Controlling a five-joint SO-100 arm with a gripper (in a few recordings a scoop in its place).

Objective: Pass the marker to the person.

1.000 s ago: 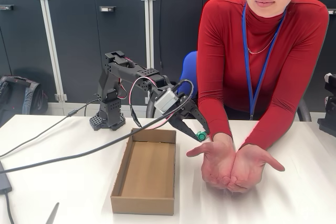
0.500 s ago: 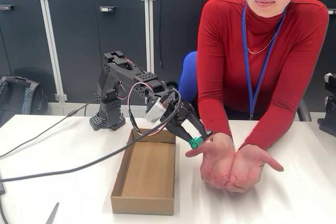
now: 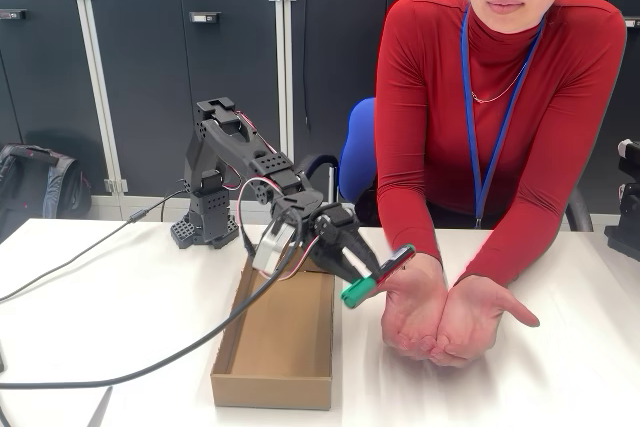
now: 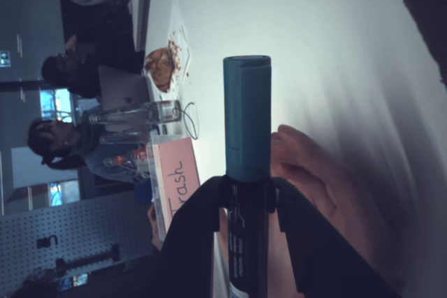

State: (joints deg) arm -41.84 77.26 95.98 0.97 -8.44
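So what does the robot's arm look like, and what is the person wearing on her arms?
The robot arm is black and blocky, made of jointed segments, with thin red and white wires looping along it and a thick black cable trailing over the table. Its claw has two black fingers. The person wears red long sleeves.

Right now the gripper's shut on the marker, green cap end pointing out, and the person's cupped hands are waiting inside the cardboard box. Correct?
Not quite. The gripper is shut on the marker, green cap end out, but the person's cupped hands rest on the white table to the right of the cardboard box, not inside it. The fixed view shows this.
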